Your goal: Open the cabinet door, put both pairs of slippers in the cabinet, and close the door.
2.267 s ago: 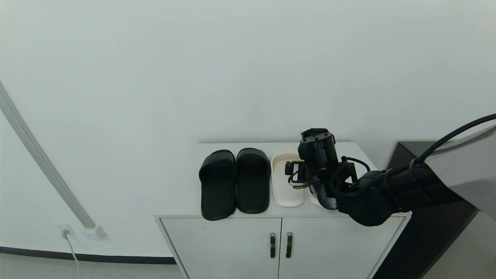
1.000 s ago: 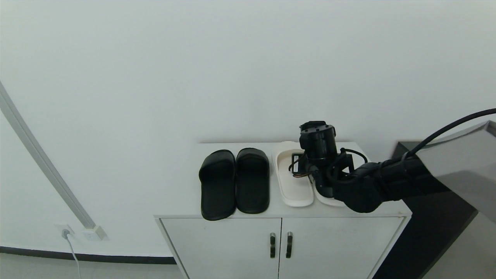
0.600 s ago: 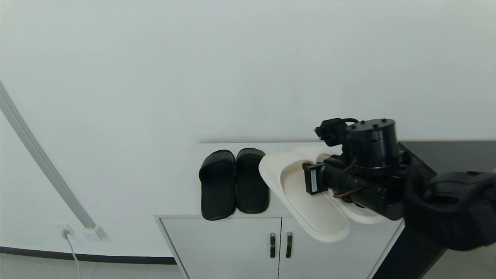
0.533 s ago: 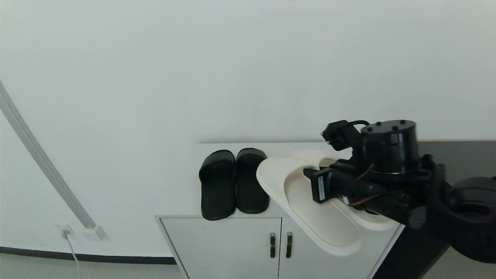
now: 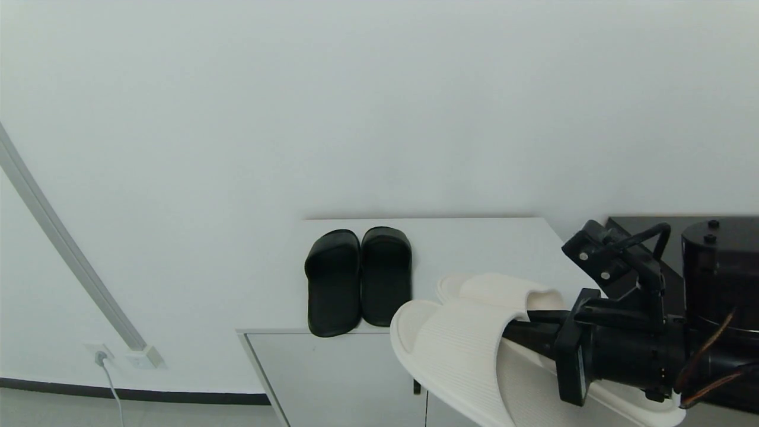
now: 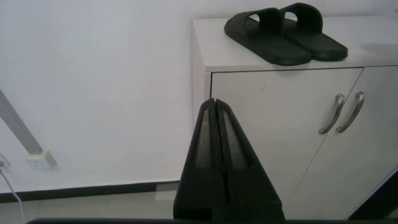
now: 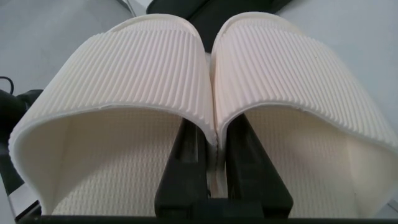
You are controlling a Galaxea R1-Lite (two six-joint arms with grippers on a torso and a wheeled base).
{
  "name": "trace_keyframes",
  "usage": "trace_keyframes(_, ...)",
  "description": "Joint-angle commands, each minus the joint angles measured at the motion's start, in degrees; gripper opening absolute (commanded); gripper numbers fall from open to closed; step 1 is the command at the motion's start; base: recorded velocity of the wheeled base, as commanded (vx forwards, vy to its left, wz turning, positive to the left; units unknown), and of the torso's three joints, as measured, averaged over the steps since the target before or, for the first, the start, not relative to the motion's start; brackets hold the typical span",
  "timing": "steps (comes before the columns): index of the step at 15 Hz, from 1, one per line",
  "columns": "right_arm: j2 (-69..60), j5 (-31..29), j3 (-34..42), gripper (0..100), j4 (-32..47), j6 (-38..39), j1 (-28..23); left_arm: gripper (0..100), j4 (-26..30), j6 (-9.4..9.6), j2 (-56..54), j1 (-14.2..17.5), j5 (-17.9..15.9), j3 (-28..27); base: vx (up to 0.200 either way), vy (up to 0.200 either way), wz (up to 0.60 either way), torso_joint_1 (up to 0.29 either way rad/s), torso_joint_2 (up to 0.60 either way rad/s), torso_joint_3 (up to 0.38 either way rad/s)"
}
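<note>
The left claw has its fingers pressed together on nothing and points at the left front corner of the cabinet. Ahead of it and well apart, the black slippers lie side by side on the cabinet top, their heels at the front edge. Both doors are shut, and the pair of handles stands at the middle seam, to the right of where this claw points.

Further right, the white slippers hang in the air in front of the right door, clear of the cabinet top. The right claw carries them. One of its fingers reaches under each strap, and the two inner strap walls are pinched between them, so the pair is held as one bundle, toes away from the wrist.

By my judgement the step in hand is taking the white pair off the cabinet top, and the door has not yet been opened. The free left claw is the one to spread, hook a handle and swing that door wide. Meanwhile the right claw should hold its squeeze and keep the pair out of the door's arc. The grip catches only the strap edges, so a tilt or a knock against the door could let one slipper slide out.
</note>
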Motion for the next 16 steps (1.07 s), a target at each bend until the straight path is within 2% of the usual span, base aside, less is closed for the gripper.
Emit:
trace_keyframes(1, -0.52, 0.10, 0.51, 0, -0.06, 0.00, 0.14, 0, -0.01, -0.04, 0.07, 0.01, -0.01, 0.01, 0.000, 0.000, 0.00, 0.000, 0.00, 0.000)
trace_keyframes(4, -0.61, 0.02, 0.95, 0, -0.06, -0.09, 0.66, 0, -0.01, -0.04, 0.07, 0.01, -0.01, 0.01, 0.000, 0.000, 0.00, 0.000, 0.00, 0.000)
trace_keyframes(13, -1.13, -0.34, 3.06, 0, -0.06, -2.29, 1.81, 0, -0.01, -0.04, 0.07, 0.01, -0.01, 0.01, -0.200, 0.000, 0.00, 0.000, 0.00, 0.004)
trace_keyframes(16, -1.22, -0.34, 3.41, 0, -0.15, -3.08, 1.72, 0, -0.01, -0.04, 0.07, 0.01, -0.01, 0.01, 0.000, 0.000, 0.00, 0.000, 0.00, 0.000)
